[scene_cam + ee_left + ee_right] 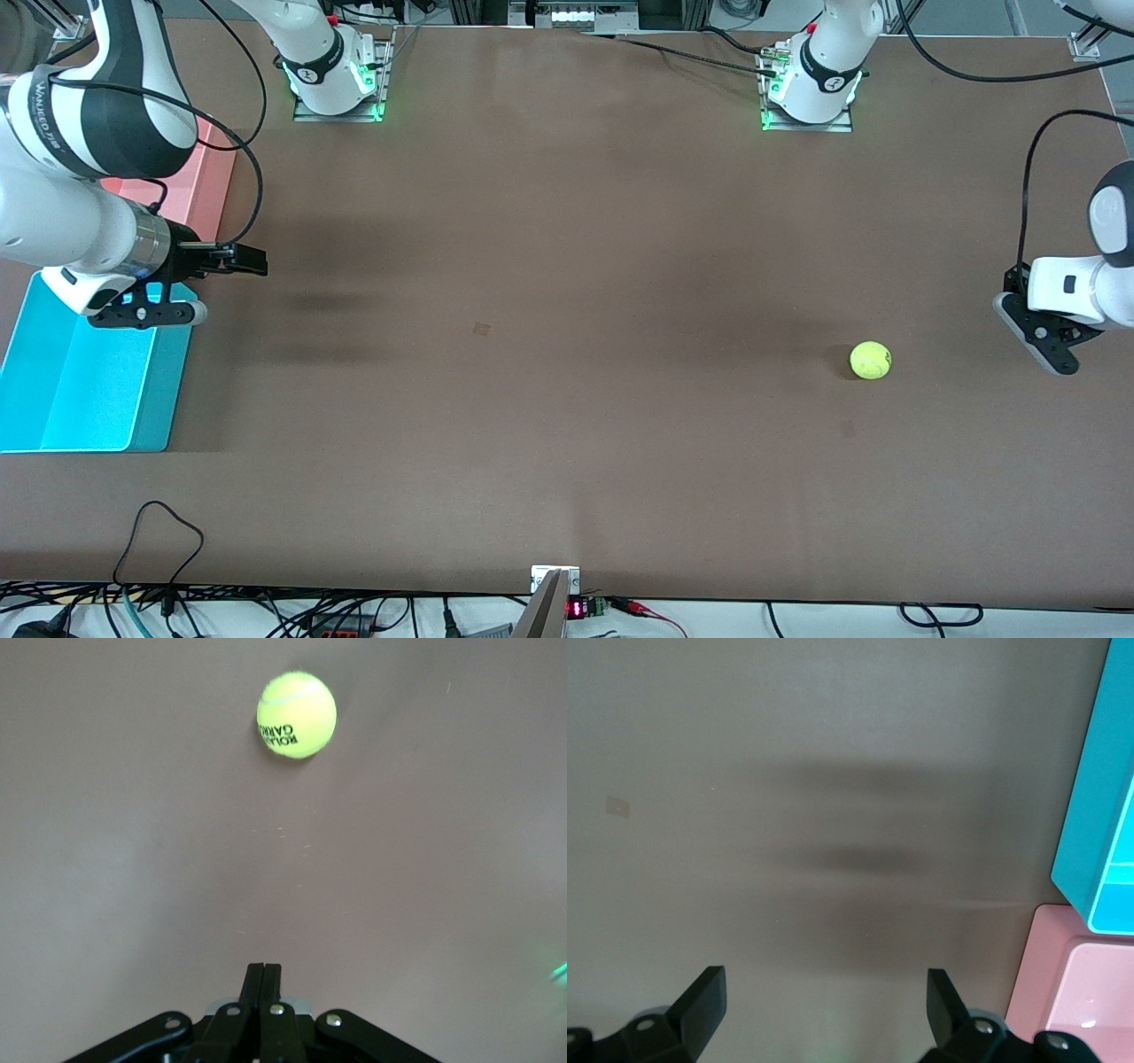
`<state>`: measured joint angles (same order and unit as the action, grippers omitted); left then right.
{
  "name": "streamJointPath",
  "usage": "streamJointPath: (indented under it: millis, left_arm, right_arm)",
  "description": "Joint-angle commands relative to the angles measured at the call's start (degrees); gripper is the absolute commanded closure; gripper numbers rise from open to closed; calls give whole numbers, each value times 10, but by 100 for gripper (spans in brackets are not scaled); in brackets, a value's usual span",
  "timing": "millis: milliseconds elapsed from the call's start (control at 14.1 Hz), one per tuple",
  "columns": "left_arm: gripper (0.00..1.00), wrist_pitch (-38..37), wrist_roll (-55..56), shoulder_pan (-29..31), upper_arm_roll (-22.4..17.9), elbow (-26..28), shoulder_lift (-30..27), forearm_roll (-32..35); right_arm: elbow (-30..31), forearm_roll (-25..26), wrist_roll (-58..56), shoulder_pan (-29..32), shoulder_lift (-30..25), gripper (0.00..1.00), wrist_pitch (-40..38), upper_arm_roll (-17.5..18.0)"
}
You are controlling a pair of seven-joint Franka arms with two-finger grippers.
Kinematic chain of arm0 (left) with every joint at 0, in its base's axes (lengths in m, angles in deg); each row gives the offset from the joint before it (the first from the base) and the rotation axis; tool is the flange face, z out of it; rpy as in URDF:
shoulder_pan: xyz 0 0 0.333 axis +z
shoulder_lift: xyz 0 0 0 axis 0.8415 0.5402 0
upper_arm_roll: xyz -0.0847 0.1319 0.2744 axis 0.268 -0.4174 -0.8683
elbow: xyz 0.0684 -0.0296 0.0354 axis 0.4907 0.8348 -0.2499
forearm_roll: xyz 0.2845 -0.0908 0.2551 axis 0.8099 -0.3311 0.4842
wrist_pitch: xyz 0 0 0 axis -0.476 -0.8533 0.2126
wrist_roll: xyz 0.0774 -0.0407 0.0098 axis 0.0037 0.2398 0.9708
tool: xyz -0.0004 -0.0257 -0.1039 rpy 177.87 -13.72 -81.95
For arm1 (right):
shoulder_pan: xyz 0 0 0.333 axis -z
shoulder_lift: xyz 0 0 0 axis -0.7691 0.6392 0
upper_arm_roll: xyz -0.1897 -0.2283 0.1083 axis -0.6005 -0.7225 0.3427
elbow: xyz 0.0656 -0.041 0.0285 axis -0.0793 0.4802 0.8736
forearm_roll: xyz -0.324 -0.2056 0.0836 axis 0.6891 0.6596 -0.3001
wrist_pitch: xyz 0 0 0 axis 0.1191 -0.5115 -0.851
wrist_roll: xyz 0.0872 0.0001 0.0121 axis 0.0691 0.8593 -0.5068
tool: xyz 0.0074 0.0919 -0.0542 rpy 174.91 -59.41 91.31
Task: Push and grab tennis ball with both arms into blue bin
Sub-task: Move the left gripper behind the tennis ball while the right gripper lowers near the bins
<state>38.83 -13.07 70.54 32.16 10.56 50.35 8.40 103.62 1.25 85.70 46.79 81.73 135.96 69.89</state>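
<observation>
On the brown surface (567, 310), toward my left arm's end, rests the tennis ball (870, 360), yellow-green, with dark printed lettering visible in the left wrist view (296, 714). It sits free, touching neither tool nor bin.

Left tool (263, 979): its two fingers are pressed together with no gap between them and nothing held. The ball lies directly ahead of the fingertips, clearly apart from them, with bare surface between. In the front view only the white wrist body and black camera bracket of my left arm (1076, 292) show at the edge of the frame, beside the ball and toward the table's end; the fingers themselves are not visible there.

Right tool (824, 997): its fingers (704, 1001) are spread wide apart and hold nothing. In the front view the right tool (239, 259) hangs above the surface just beside the bins, pointing almost straight down. My right arm (80, 177) reaches over the bins from its base.

Blue bin (84, 377): a cyan rectangular tub at my right arm's end of the surface, partly beneath the right wrist, well apart from the ball. Its corner also appears beside the right tool in the right wrist view (1099, 815).

Pink bin (190, 182): a tub of the same shape, touching or just beside the blue bin and farther from the front camera, largely hidden by my right arm.
</observation>
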Motion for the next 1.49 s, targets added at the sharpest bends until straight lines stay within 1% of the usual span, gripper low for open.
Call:
streamJointPath:
  millis: [0, 142, 213, 356, 498, 640, 711, 925, 1067, 1209, 1352, 1423]
  left_arm:
    - [100, 79, -104, -1, 3, 43, 2, 20]
    - [100, 134, -149, -1, 4, 76, 4, 19]
    - [100, 140, -153, 2, 10, 85, 13, 17]
    - [100, 157, -173, -4, 13, 97, 13, 19]
    - [100, 190, -213, -3, 22, 110, 12, 18]
    - [100, 236, -213, -4, 22, 140, 11, 18]
    - [100, 249, -214, -4, 22, 146, 10, 18]
    - [100, 252, -236, 0, 23, 151, 12, 18]
    - [100, 262, -236, -3, 31, 155, 14, 18]
    - [100, 308, -238, -6, 33, 159, 28, 19]
    - [100, 371, -260, -3, 33, 179, 45, 20]
    - [100, 385, -270, -1, 33, 179, 48, 20]
  right_arm:
    - [16, -2, 1, -7, -17, 0, 6, -2]
    - [19, -2, 1, -6, -18, 0, 6, -1]
    - [20, -2, 1, -6, -17, 0, 5, -2]
    - [20, -2, 1, -6, -17, 0, 6, -1]
    - [26, -2, 1, -6, -17, 0, 9, -1]
    - [26, -1, 1, -7, -18, 0, 9, -2]
    - [26, -1, 1, -6, -17, 0, 9, -2]
    - [27, -1, 3, -7, -15, 0, 9, -1]
    - [27, -1, 3, -9, -13, 0, 9, -2]
    - [27, -1, 3, -10, -11, 0, 10, -2]
    - [27, -1, 3, -11, -7, 0, 12, -1]
    - [27, -1, 3, -10, -5, 0, 14, -2]
